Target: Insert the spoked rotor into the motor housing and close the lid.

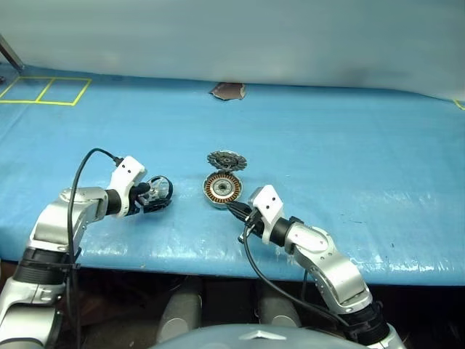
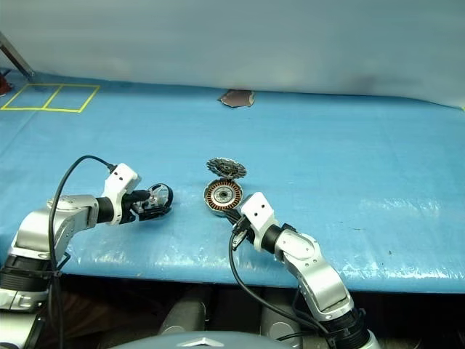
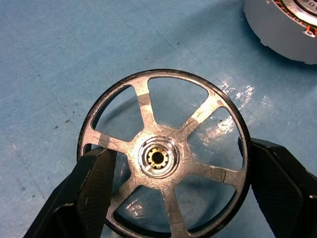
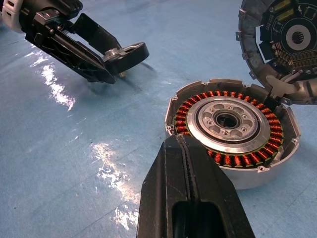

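My left gripper (image 1: 161, 193) is shut on the spoked rotor (image 3: 143, 106), a dark ring with silver spokes, its fingers (image 3: 94, 183) pressing the rim from both sides. The rotor (image 4: 126, 52) hangs tilted just above the blue sheet, left of the motor housing (image 1: 221, 187). In the housing (image 4: 228, 121) the copper windings and silver hub lie bare. The lid (image 1: 227, 160) stands raised at the housing's far edge, hinged open. The right gripper (image 1: 234, 209) is shut on nothing, with its tips (image 4: 181, 148) at the housing's near rim.
A blue sheet (image 1: 349, 167) covers the table, whose front edge runs close under both arms. A brown torn patch (image 1: 227, 90) lies at the far middle. Yellow tape squares (image 1: 43, 91) mark the far left corner.
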Controlling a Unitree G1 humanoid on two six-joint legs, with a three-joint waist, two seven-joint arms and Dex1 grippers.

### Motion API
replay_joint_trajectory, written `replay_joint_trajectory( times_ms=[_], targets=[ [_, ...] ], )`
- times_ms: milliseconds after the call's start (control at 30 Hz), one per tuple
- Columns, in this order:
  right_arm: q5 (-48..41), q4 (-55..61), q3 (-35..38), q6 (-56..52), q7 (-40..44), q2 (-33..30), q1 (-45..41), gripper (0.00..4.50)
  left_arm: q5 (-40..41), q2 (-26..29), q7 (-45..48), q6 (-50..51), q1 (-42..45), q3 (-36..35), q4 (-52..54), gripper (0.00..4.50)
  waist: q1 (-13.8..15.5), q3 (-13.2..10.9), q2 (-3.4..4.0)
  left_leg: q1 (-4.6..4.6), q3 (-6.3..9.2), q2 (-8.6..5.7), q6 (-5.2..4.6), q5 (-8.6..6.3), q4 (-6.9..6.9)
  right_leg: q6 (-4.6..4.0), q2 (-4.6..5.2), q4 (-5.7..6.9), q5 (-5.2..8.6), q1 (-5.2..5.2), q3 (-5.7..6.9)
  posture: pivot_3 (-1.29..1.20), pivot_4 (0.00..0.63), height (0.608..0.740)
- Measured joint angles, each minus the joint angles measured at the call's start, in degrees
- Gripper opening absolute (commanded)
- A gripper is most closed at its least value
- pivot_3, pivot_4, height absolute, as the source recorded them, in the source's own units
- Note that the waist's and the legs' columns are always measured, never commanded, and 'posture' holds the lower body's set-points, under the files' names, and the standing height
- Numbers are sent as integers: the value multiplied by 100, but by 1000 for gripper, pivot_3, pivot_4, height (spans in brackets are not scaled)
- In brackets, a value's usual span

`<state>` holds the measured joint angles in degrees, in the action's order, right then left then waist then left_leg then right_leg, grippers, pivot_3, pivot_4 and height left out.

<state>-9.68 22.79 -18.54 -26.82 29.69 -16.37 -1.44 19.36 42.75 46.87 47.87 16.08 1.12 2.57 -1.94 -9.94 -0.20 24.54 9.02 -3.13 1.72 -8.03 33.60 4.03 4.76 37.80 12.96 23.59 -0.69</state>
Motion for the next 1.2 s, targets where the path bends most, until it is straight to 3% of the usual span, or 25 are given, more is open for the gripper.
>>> replay_joint_trajectory(
  times_ms=[267, 700, 767, 1200],
  targets=[
    [24, 3, 174, -2, -76, -186, 59, 0, 832, -200, 560, -10, -139, -487, 15, 3795, -1, -5, -10, 9, 0, 1, -4, 2, 1, 0, -2, 0, 0, 8, 1, 0, 150, 740],
    [159, 3, 529, -8, -269, -401, 251, 0, 517, -42, 693, -650, -129, -299, -42, 3795, 18, -5, -11, 9, -4, 0, -4, 3, 1, 0, -1, -1, 0, 7, 0, 0, 150, 740],
    [172, 3, 502, -7, -277, -375, 250, 0, 357, -25, 694, -758, -103, -215, -148, 4450, 19, -5, -10, 9, -4, 1, -4, 3, 1, 0, -1, -1, 0, 7, 0, 0, 150, 740],
    [268, 2, 436, -3, -225, -368, 226, 0, 723, -294, 528, -217, -99, -479, -307, 4477, 13, -5, -11, 8, -3, 1, -5, 3, 2, 0, -2, 0, 0, 7, 0, 0, 150, 740]
  ],
)
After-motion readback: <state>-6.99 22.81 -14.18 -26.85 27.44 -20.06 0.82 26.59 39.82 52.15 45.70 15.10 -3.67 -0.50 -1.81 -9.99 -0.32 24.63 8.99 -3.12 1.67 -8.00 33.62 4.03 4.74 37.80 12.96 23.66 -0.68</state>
